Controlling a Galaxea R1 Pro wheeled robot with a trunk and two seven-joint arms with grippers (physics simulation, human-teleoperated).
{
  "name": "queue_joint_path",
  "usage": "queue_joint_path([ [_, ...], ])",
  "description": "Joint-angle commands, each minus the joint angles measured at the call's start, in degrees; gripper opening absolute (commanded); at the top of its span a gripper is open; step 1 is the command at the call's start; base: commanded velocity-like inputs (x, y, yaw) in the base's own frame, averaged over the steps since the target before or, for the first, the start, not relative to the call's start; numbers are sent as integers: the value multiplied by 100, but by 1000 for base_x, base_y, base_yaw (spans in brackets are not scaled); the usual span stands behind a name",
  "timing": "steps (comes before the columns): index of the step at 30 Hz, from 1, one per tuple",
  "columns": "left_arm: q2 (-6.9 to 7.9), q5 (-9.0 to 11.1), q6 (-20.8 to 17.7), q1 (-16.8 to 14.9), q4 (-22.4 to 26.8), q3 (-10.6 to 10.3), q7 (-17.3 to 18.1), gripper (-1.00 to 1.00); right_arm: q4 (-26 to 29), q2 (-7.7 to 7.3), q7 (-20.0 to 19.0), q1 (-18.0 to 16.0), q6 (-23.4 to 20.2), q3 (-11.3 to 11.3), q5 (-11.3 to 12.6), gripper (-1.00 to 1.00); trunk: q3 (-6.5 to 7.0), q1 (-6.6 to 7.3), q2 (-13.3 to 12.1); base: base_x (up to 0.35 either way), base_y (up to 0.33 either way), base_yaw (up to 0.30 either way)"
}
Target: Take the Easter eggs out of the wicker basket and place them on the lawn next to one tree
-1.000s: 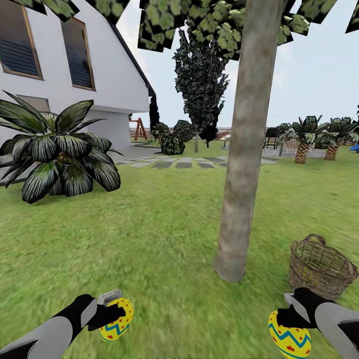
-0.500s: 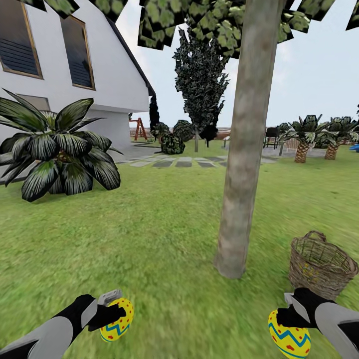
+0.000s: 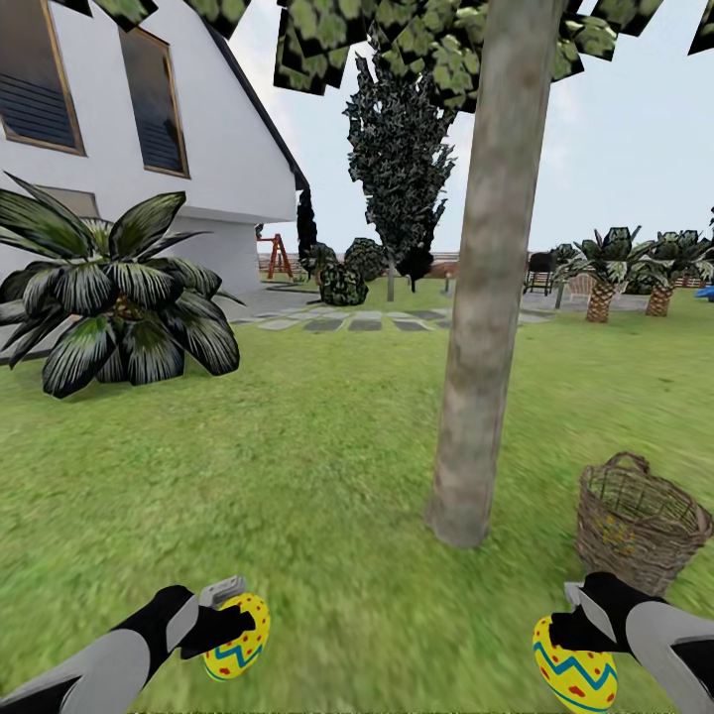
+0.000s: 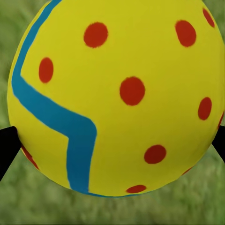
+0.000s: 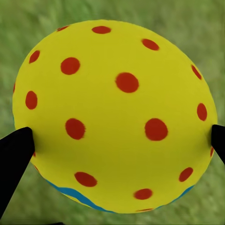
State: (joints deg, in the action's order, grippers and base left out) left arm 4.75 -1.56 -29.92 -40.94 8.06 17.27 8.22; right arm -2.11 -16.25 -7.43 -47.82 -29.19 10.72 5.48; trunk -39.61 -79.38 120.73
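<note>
Eggs held in both pincers before the tree.
The left pincer (image 3: pixel 230 625) is clamped on one Easter egg (image 3: pixel 236 651), the right pincer (image 3: pixel 575 625) on another egg (image 3: pixel 573 676), both above the lawn (image 3: pixel 297 476). The tree (image 3: pixel 476 377) stands just ahead; the wicker basket (image 3: pixel 635 526) sits on the grass to its right.

No readable text, labels, brands, numbers or signs anywhere
</note>
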Motion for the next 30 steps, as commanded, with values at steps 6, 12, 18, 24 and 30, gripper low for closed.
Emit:
queue_joint_path([
  [6, -4, -27, -31, -2, 11, 21, 21, -100, -15, 0, -21, -8, -9, 51, 57, -100, -114, -132, 245, 0, 0, 0],
  [12, -6, -29, -12, -2, 8, 22, 23, -100, -18, 1, -21, -8, -8, 49, 58, -100, -168, -197, 365, 0, 0, 0],
  [18, -9, -22, 262, -2, -148, 22, 39, -100, -17, 1, -21, -8, -8, 50, 58, -100, -168, -197, 365, 266, 0, 0],
  [24, -9, -19, 276, -2, -156, 22, 32, -100, -18, 5, -21, -8, -8, 50, 58, -100, -161, -197, 365, 309, 0, -63],
  [30, -9, -20, 276, -2, -156, 22, 30, -100, -18, -1, -23, -8, -8, 44, 75, -100, -129, -197, 365, 25, 0, -257],
])
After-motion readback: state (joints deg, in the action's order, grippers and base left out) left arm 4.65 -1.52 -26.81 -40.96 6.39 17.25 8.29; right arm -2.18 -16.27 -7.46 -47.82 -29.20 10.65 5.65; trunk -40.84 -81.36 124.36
